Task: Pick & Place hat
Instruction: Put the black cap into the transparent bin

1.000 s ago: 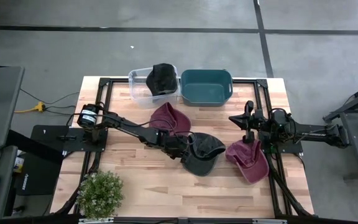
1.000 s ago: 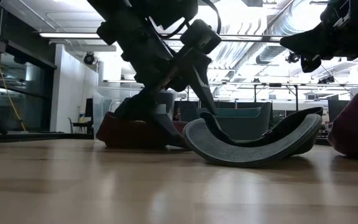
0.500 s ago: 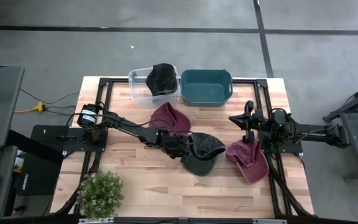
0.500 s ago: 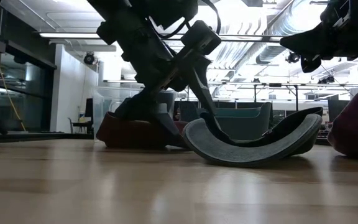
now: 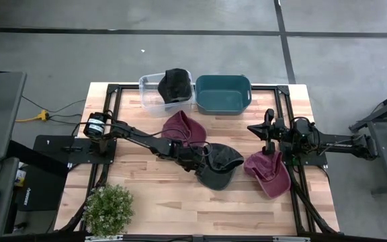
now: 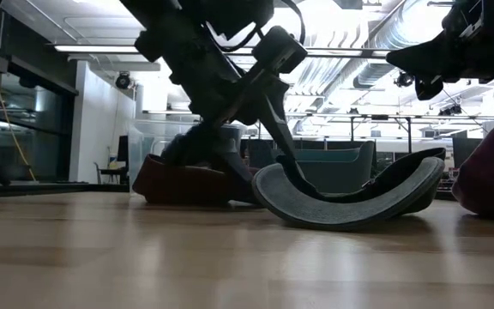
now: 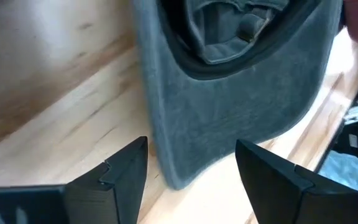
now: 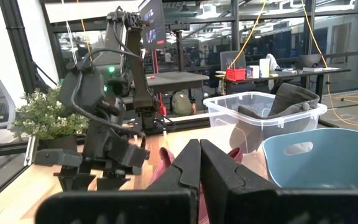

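Observation:
A dark grey cap lies upside down on the table's middle, resting on its crown and curved brim. My left gripper is open and low at the cap's left side. Its fingers stand on either side of the brim's edge, and no touch shows. My right gripper is shut and waits in the air at the right, above a maroon cap. Another maroon cap lies behind the left gripper.
At the far edge a clear bin holds a dark cap, with a teal bin beside it. A potted plant stands at the near left corner. Bare wood lies along the near side.

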`<state>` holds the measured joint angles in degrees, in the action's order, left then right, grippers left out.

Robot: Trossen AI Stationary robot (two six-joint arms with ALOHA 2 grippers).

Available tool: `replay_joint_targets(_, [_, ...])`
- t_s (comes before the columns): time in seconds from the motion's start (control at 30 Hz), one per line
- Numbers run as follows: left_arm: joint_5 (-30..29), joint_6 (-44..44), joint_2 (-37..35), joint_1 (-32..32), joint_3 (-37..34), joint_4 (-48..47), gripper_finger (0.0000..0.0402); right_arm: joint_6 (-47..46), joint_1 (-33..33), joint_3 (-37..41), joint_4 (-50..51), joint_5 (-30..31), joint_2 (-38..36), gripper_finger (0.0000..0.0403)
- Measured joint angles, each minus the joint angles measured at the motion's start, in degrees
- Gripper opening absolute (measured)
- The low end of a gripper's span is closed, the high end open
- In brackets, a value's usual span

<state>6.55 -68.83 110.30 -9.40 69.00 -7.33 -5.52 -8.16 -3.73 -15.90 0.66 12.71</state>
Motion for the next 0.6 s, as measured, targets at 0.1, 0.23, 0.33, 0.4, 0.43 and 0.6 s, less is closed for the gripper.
replay_joint_targets(0.1, [0.9,-0.2,1.8,0.0,-0.4,0.3,0.0224,0.0,0.0,0.0,0.1,0.0,0.0,0.0001])
replay_joint_targets(0.23, [1.9,-0.2,1.3,0.0,0.1,1.3,0.0224,0.0,0.0,0.0,0.2,0.0,0.2,0.0001])
replay_joint_targets(0.33, [1.6,-0.2,1.5,0.0,-0.1,0.8,0.0224,0.0,0.0,0.0,0.3,0.0,0.3,0.0001])
replay_joint_targets(0.4, [1.6,0.0,1.5,0.0,-0.1,1.3,0.0224,0.0,0.0,0.0,0.3,0.0,0.4,0.0001])
replay_joint_targets(0.43, [1.6,0.0,1.5,0.0,-0.1,1.4,0.0224,0.0,0.0,0.0,0.3,0.0,0.4,0.0001])
replay_joint_targets(0.6, [1.6,0.0,1.5,0.0,-0.1,1.2,0.0224,0.0,0.0,0.0,0.3,0.0,0.4,0.0001])
